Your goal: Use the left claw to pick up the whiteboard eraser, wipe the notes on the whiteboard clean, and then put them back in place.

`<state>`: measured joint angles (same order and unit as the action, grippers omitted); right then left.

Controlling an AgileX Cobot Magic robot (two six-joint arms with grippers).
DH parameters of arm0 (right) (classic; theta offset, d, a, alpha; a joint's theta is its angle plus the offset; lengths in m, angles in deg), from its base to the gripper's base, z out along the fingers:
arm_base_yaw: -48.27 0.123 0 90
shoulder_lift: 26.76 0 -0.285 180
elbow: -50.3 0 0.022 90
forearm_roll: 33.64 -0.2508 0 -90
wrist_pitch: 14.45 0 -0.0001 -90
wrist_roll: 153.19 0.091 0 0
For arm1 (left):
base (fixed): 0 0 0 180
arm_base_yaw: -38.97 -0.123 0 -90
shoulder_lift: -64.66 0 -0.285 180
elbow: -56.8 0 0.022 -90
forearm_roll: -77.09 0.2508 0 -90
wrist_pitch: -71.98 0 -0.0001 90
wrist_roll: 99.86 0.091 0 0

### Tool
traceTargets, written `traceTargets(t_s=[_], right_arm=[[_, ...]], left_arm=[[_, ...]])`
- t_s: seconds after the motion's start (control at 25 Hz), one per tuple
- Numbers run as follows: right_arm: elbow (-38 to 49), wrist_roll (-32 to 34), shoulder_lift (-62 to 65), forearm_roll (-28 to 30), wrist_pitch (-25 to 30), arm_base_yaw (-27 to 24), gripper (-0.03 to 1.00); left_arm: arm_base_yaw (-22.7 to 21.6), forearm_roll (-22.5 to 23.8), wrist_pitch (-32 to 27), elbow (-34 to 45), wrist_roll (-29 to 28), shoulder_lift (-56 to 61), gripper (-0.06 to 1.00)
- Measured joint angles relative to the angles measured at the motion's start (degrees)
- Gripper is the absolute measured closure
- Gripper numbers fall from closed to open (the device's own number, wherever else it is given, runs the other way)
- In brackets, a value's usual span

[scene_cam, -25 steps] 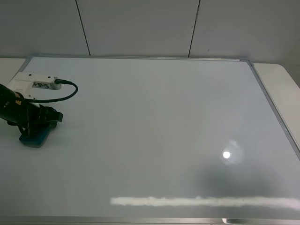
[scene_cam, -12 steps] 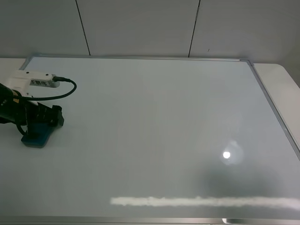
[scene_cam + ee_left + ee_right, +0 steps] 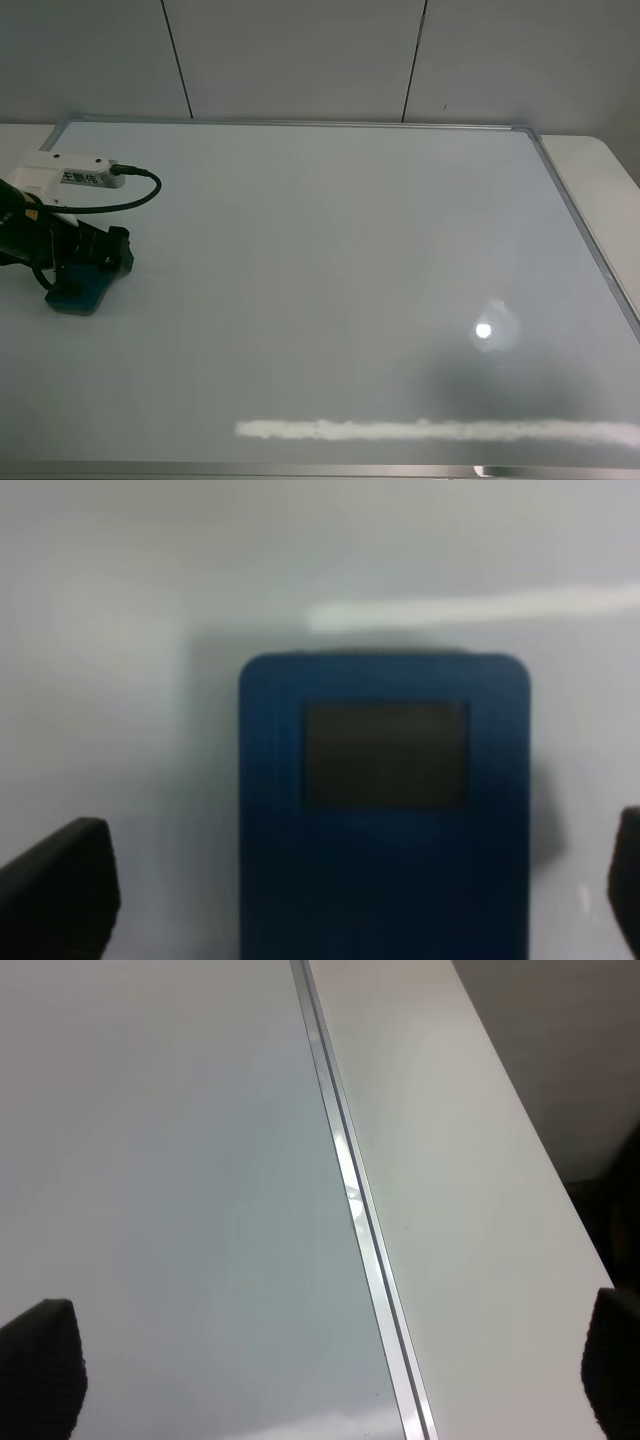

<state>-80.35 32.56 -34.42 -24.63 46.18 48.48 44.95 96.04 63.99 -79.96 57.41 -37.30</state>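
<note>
LEFT CLAW [image 3: 350, 880]: fingers spread, clear of the whiteboard eraser [image 3: 385, 810] | ERASER: flat at whiteboard [image 3: 330, 260] left edge | CHANGE: arm eased back slightly from a second ago | NOTES: none visible; put-back judged near complete | RIGHT CLAW [image 3: 330, 1360]: spread, idle.

white wrist module [image 3: 62, 176], label print too small to read

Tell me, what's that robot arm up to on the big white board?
The left claw is over a small blue whiteboard eraser lying near the left edge of the whiteboard. In the wrist view its fingers stand apart on either side of the eraser, not clamped on it. No marker scribbles show anywhere on the board, only glare from the lights. The right gripper idles open over the board's right-hand frame.
</note>
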Motion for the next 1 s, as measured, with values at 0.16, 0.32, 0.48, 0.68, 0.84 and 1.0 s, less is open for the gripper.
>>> traceTargets(t_s=[0.16, 0.32, 0.48, 0.68, 0.84, 1.0], right_arm=[[0.00, 0.00, 0.00, 0.00, 0.00, 0.00, -0.02], [0.00, 0.00, 0.00, 0.00, 0.00, 0.00, -0.02], [0.00, 0.00, 0.00, 0.00, 0.00, 0.00, -0.02], [0.00, 0.00, 0.00, 0.00, 0.00, 0.00, -0.02], [0.00, 0.00, 0.00, 0.00, 0.00, 0.00, -0.02], [0.00, 0.00, 0.00, 0.00, 0.00, 0.00, -0.02]], left_arm=[[0.00, 0.00, -0.99, 0.05, 0.00, 0.92, -0.04], [0.00, 0.00, -2.04, 0.05, -0.05, 5.39, -0.04], [0.00, -0.07, -4.30, 0.06, -0.05, 13.85, -0.04], [0.00, -0.15, -8.25, 0.11, -0.17, 27.88, -0.04], [0.00, -0.15, -11.70, 0.11, -0.17, 38.52, -0.05], [0.00, -0.63, -15.87, 0.11, -0.17, 47.90, -0.05]])
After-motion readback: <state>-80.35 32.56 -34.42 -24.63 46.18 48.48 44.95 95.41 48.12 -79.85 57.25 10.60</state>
